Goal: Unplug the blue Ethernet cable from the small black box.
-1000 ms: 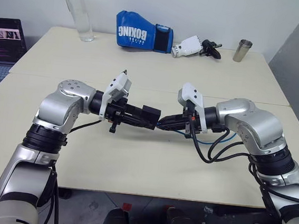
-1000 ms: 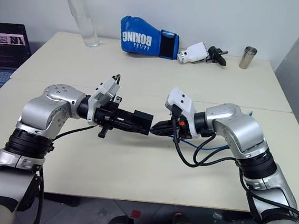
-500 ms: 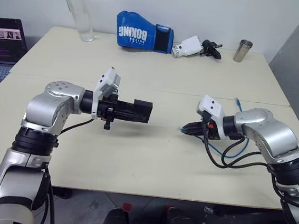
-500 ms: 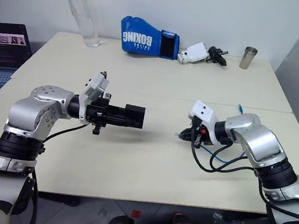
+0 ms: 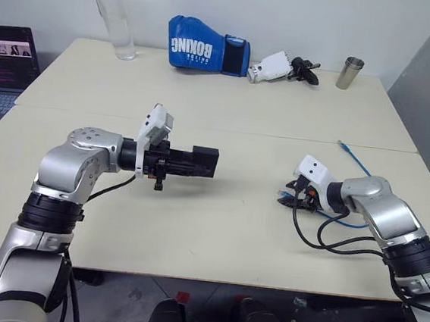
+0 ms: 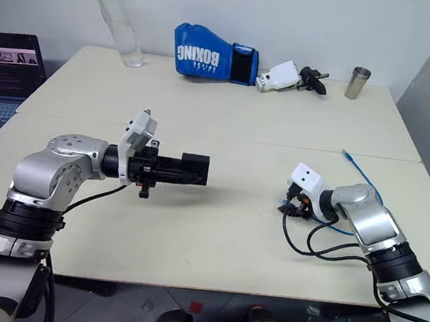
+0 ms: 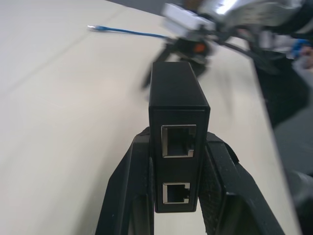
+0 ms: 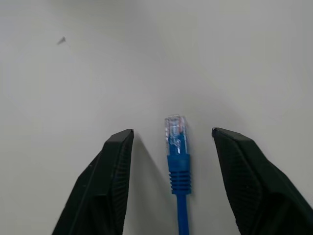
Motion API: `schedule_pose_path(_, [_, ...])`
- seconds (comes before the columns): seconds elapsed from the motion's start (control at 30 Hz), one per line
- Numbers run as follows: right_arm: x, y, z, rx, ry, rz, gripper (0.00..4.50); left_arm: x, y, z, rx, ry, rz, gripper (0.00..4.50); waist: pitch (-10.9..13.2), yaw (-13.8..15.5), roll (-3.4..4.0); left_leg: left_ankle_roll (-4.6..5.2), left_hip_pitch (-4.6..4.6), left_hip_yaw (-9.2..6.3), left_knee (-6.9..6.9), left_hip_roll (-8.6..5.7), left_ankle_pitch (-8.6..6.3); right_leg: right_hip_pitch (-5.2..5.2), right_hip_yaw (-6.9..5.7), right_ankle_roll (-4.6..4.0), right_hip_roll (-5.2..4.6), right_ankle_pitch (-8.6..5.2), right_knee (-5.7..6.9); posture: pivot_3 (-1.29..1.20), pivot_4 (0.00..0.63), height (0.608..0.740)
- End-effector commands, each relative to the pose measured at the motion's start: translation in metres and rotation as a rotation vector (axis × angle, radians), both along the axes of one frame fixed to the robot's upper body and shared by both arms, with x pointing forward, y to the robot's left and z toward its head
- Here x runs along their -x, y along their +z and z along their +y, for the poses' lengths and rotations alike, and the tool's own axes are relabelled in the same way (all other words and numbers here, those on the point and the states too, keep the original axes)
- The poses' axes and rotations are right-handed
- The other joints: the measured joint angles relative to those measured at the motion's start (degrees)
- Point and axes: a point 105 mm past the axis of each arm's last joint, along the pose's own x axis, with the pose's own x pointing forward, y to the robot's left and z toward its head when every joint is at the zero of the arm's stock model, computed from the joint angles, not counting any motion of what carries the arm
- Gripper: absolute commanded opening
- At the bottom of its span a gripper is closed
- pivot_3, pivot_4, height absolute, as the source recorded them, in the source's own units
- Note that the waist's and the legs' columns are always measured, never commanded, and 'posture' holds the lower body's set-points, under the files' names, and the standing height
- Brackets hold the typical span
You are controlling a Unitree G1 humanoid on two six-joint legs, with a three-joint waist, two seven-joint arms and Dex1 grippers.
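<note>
Left end effector [image 7: 178, 161] gripping small black box [image 7: 177, 112]; right end effector [image 8: 171, 147] gaping around unplugged blue Ethernet cable [image 8: 177, 161] lying on bench [image 5: 217, 222].

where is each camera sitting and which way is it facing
Head, both eyes: look forward and down over the table; both arms show.
Left wrist: looks along the left tool clamping the small black box, toward the right arm.
Right wrist: looks down between open fingers at the blue Ethernet cable.
Shared: box, cable.
</note>
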Motion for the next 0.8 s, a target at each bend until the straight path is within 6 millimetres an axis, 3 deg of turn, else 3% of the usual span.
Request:
schedule_pose_path(0.03, [0.006, 0.055, 0.031, -0.097, 0.134, -0.131, 3.73, -0.028, 0.013, 0.021, 0.046, 0.223, -0.13, 0.78, 0.0, 0.0, 0.03, 0.0, 0.0, 0.0, 0.0, 0.0, 0.0, 0.0, 0.0, 0.0, 0.0, 0.0, 0.0, 0.0, 0.15, 0.74])
schedule_pose_path(0.17, [0.021, 0.089, 0.087, -0.219, 0.277, -0.179, 3.75, -0.066, 0.0, 0.052, 0.106, 0.59, -0.18, 0.78, 0.0, -0.1, 0.04, 0.0, 0.04, 0.01, 0.0, 0.02, 0.0, 0.0, 0.01, 0.0, 0.0, 0.0, 0.05, 0.0, 0.15, 0.74])
schedule_pose_path(0.33, [0.025, 0.106, 0.125, -0.3, 0.317, -0.199, 3.75, -0.079, -0.024, 0.07, 0.116, 0.777, -0.211, 0.78, 0.0, 0.1, 0.03, -0.13, -0.04, -0.07, 0.0, 0.1, 0.07, -0.03, -0.11, -0.04, -0.01, 0.02, 0.02, 0.0, 0.15, 0.74])
schedule_pose_path(0.67, [0.027, 0.106, 0.138, -0.308, 0.341, -0.206, 3.75, -0.086, -0.067, 0.096, 0.091, 0.987, -0.204, 0.78, 0.0, 0.3, -0.01, -0.09, -0.11, 0.02, 0.01, -0.2, 0.05, -0.03, -0.14, 0.02, -0.33, 0.05, -0.04, 0.0, 0.15, 0.74])
schedule_pose_path(0.73, [0.028, 0.105, 0.136, -0.305, 0.341, -0.204, 3.75, -0.085, -0.073, 0.1, 0.087, 0.995, -0.187, 1.5, 0.0, 0.3, -0.01, -0.1, -0.1, 0.01, -0.01, -0.16, 0.06, -0.03, -0.14, 0.02, -0.28, 0.05, -0.03, 0.0, 0.15, 0.74])
schedule_pose_path(0.8, [0.029, 0.105, 0.135, -0.301, 0.341, -0.203, 3.75, -0.084, -0.076, 0.102, 0.089, 0.997, -0.173, 1.8, 0.0, 0.2, -0.01, -0.11, -0.1, 0.0, -0.02, -0.12, 0.06, -0.03, -0.15, 0.02, -0.23, 0.05, -0.02, 0.0, 0.15, 0.74])
